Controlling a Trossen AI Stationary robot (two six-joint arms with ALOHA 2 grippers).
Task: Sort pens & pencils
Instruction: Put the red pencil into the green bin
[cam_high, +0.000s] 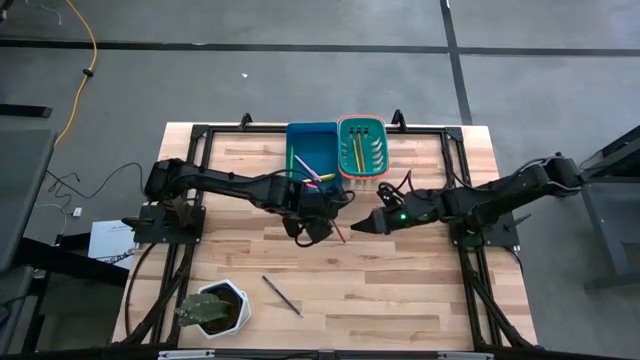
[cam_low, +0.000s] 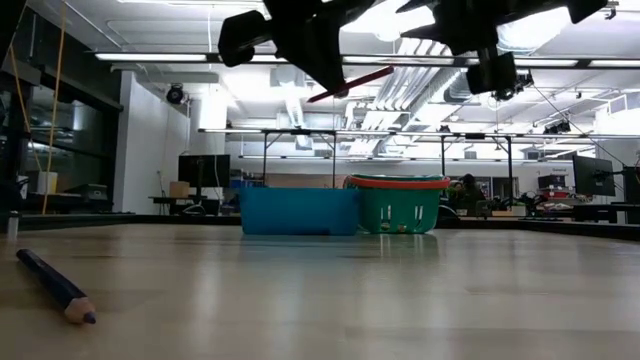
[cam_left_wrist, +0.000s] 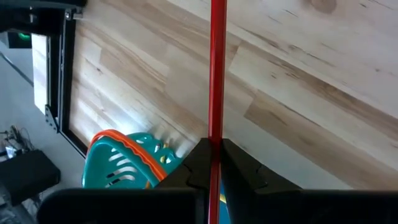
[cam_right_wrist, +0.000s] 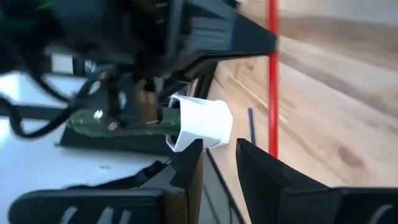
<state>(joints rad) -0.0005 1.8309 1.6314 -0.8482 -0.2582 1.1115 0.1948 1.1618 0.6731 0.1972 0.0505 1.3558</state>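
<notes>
My left gripper (cam_high: 322, 222) hangs over the table's middle, shut on a red pencil (cam_high: 339, 233) that shows high up in the low view (cam_low: 350, 82). My right gripper (cam_right_wrist: 219, 148) stands open just right of it, pointing at the pencil, with nothing between its fingers. A dark blue pencil (cam_high: 281, 295) lies flat on the table toward the near edge. At the far edge, a blue bin (cam_high: 312, 148) holds pink, yellow and purple sticks (cam_high: 316, 174), and a green basket (cam_high: 362, 146) holds yellow ones (cam_high: 358, 150). My left gripper pinches the red pencil between its two fingers near one end (cam_left_wrist: 215, 135). The pencil runs across the fingers, sticking out on both sides of them. The fingers slant down from the table's left. The pencil is lifted clear of the table and tilted.
A white pot with a green plant (cam_high: 216, 308) stands at the near left corner. Black frame rails (cam_high: 196, 180) run along the table's left, right and far sides. Bare wood lies between the bins and the dark pencil.
</notes>
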